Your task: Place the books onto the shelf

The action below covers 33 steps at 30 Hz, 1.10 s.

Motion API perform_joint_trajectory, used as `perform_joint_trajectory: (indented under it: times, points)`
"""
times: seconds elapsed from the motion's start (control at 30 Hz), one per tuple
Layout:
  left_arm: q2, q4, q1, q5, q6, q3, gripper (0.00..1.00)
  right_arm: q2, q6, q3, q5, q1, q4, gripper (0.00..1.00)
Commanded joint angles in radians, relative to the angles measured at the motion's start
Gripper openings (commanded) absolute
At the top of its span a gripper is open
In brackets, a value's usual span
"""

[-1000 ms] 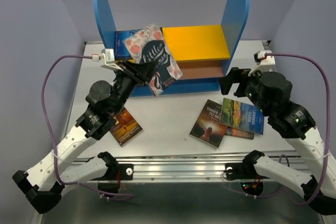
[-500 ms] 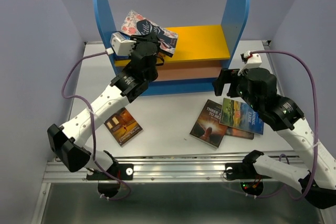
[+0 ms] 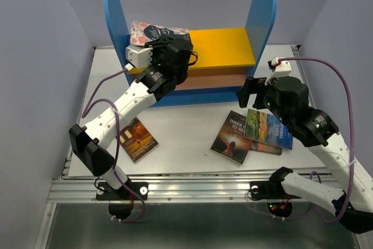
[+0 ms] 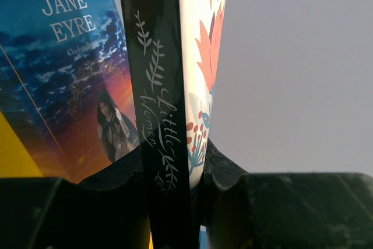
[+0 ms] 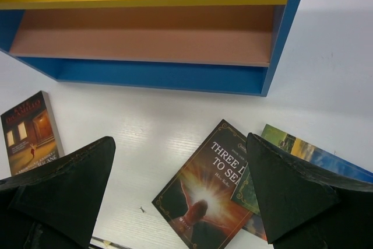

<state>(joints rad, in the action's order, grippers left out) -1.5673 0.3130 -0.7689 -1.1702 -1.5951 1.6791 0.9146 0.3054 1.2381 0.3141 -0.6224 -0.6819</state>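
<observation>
The shelf (image 3: pixel 261 10) stands at the back with its orange-yellow top board (image 3: pixel 224 45). My left gripper (image 3: pixel 169 42) is shut on a floral "Little Women" book (image 3: pixel 152 30), held over the top board's left end. In the left wrist view its dark spine (image 4: pixel 157 86) sits between my fingers (image 4: pixel 224 170), beside a blue "Jane Eyre" book (image 4: pixel 64 74). My right gripper (image 3: pixel 252 93) hangs open and empty above the table. Below it lie a dark brown book (image 5: pixel 210 202) and a green landscape book (image 5: pixel 303 153). An orange-brown book (image 3: pixel 137 139) lies at the front left.
The shelf's brown middle board (image 5: pixel 145 33) and blue base (image 5: pixel 157 77) hold nothing in the right wrist view. The green landscape book (image 3: pixel 269 127) overlaps the dark brown one (image 3: pixel 232 137). Grey walls close in both sides of the table.
My left arm has stretched out and carried the floral book back, from in front of the shelf to over its top board. The right gripper shifted slightly left, still open.
</observation>
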Motion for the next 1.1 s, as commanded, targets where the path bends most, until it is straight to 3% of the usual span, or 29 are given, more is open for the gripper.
perform_joint_trajectory:
  times: [0.0, 0.07, 0.27, 0.33, 0.43, 0.63, 0.77, 0.9, 1.07]
  points:
    - [0.004, 0.139, 0.026, -0.120, -0.170, 0.105, 0.00, -0.022, -0.020, -0.011, -0.001, 0.001, 0.018, 1.00]
    - [0.000, 0.194, 0.049, -0.086, -0.254, 0.108, 0.00, -0.022, -0.022, -0.011, 0.003, 0.001, 0.018, 1.00]
    - [-0.019, 0.245, 0.062, -0.056, -0.278, 0.111, 0.00, -0.031, -0.019, -0.012, 0.005, 0.001, 0.019, 1.00]
    - [-0.034, 0.329, 0.063, -0.051, -0.394, 0.119, 0.03, -0.029, -0.014, -0.009, -0.009, 0.001, 0.018, 1.00]
    - [-0.054, 0.371, 0.068, -0.043, -0.411, 0.143, 0.09, -0.034, -0.014, -0.005, -0.026, 0.001, 0.018, 1.00]
    - [-0.068, 0.426, 0.068, -0.006, -0.456, 0.151, 0.50, -0.040, -0.014, -0.014, -0.032, 0.001, 0.015, 1.00]
    - [-0.050, 0.417, 0.068, 0.041, -0.424, 0.119, 0.51, -0.040, -0.012, -0.011, -0.020, 0.001, 0.004, 1.00]
    - [-0.039, 0.405, 0.068, 0.067, -0.410, 0.103, 0.73, -0.043, -0.008, -0.008, -0.015, 0.001, -0.010, 1.00]
    - [-0.020, 0.399, 0.069, 0.122, -0.339, 0.105, 0.85, -0.051, -0.008, -0.022, -0.023, 0.001, -0.011, 1.00]
